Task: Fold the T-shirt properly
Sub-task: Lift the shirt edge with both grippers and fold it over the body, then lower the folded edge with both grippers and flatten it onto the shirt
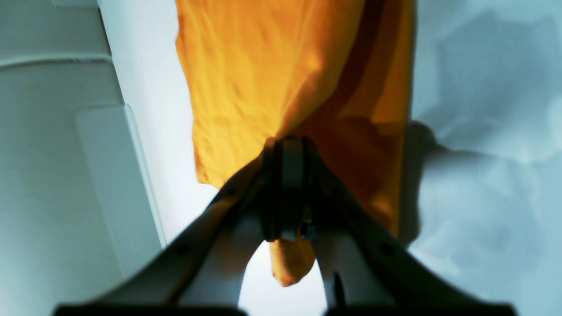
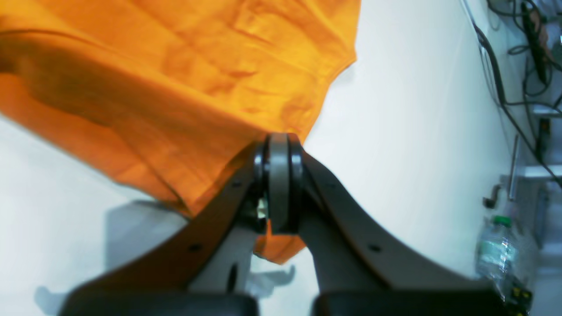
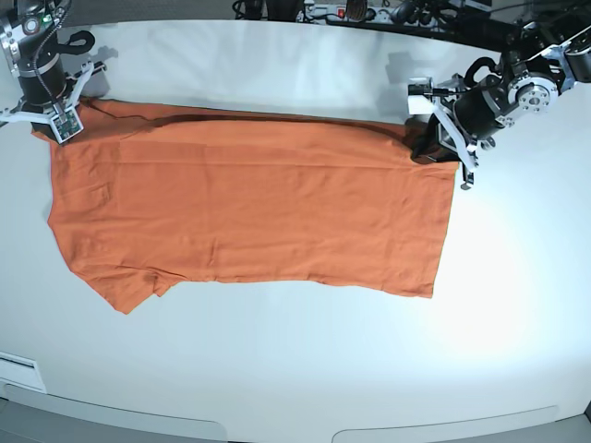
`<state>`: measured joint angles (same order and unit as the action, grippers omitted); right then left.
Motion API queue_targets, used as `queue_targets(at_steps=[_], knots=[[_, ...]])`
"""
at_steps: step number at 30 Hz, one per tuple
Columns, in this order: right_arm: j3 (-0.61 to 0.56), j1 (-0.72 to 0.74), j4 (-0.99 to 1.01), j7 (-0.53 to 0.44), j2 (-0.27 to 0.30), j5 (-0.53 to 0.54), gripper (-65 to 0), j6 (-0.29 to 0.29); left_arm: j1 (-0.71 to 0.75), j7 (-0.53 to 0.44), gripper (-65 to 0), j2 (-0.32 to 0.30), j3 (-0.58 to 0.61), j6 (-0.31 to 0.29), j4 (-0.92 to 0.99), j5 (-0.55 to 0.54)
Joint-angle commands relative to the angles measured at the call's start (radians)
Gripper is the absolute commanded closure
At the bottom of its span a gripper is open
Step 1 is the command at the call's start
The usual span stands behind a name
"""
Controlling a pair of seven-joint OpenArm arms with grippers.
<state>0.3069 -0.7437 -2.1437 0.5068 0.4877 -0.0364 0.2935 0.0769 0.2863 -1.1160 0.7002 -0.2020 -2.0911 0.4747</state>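
The orange T-shirt [image 3: 249, 217] lies spread lengthwise across the white table [image 3: 305, 369], with a sleeve at the near left. Its far edge is raised a little between the two grippers and casts a dark shadow line. My left gripper [image 3: 430, 144] is shut on the far right corner; the left wrist view shows its jaws [image 1: 285, 147] closed on orange fabric [image 1: 246, 79], with a tuft poking out below. My right gripper [image 3: 57, 115] is shut on the far left corner; the right wrist view shows the jaws [image 2: 277, 142] pinching the shirt [image 2: 175, 79].
Cables and a power strip [image 3: 369, 11] run along the table's far edge. A water bottle [image 2: 496, 250] and hanging cables [image 2: 527, 66] are beyond the table on the right arm's side. Grey panels [image 1: 52, 131] border the table's near edge.
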Motion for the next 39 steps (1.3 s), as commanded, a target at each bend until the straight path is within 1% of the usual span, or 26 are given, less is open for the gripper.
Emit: queue_targets(at_steps=[1, 3, 7, 10, 13, 15, 18, 24, 26, 29, 33, 37, 39], knots=[[0.009, -0.003, -0.009, -0.018, 0.014, 0.014, 0.0, 0.003, -0.011, -0.02, 0.0, -0.01, -0.008, 0.016, -0.002, -0.001], [0.007, -0.004, -0.008, -0.022, 0.014, 0.015, 0.0, 0.018, -0.014, -0.025, 0.0, 0.005, -0.008, 0.016, 0.014, 0.0], [0.007, -0.004, -0.008, -0.034, 0.014, 0.014, 0.0, 0.017, -0.053, -0.024, 0.0, 0.032, -0.008, 0.016, 0.047, -0.005], [0.007, -0.003, -0.008, -0.064, 0.014, 0.014, 0.0, 0.018, -0.082, -0.025, 0.0, 0.035, -0.008, 0.016, 0.05, -0.013], [0.007, 0.021, -0.008, -0.068, 0.014, 0.015, 0.0, 0.018, -0.108, -0.027, 0.0, 0.036, -0.008, 0.016, 0.05, -0.047], [0.007, 0.043, -0.006, -0.066, 0.014, 0.017, 0.0, 0.017, -0.123, -0.028, 0.0, 0.036, -0.008, 0.016, 0.051, -0.051], [0.007, 0.068, 0.015, -0.062, 0.014, 0.061, 0.0, 0.018, -0.141, -0.028, 0.0, 0.036, -0.008, 0.016, 0.053, -0.06], [0.007, 0.118, 0.115, -0.062, 0.014, 0.066, 0.0, 0.025, -0.144, -0.047, 0.0, 0.045, -0.008, 0.016, 0.094, -0.072], [0.007, 0.129, 0.134, -0.061, 0.014, 0.067, 0.0, 0.042, -0.144, -0.047, 0.0, 0.059, -0.008, 0.016, 0.117, -0.074], [0.007, 0.129, 0.136, -0.063, 0.014, 0.067, 0.0, 0.061, -0.144, -0.048, 0.0, 0.081, -0.008, 0.016, 0.146, -0.092], [0.007, 0.134, 0.137, -0.065, 0.014, 0.067, 0.0, 0.062, -0.144, -0.055, 0.0, 0.105, -0.008, 0.016, 0.15, -0.092], [0.007, 0.151, 0.136, -0.07, 0.015, 0.068, 0.0, 0.063, -0.156, -0.06, 0.0, 0.111, -0.008, 0.015, 0.15, -0.092], [0.007, 0.165, 0.137, -0.069, 0.014, 0.1, 0.0, 0.064, -0.169, -0.058, 0.0, 0.111, -0.008, 0.016, 0.15, -0.092]])
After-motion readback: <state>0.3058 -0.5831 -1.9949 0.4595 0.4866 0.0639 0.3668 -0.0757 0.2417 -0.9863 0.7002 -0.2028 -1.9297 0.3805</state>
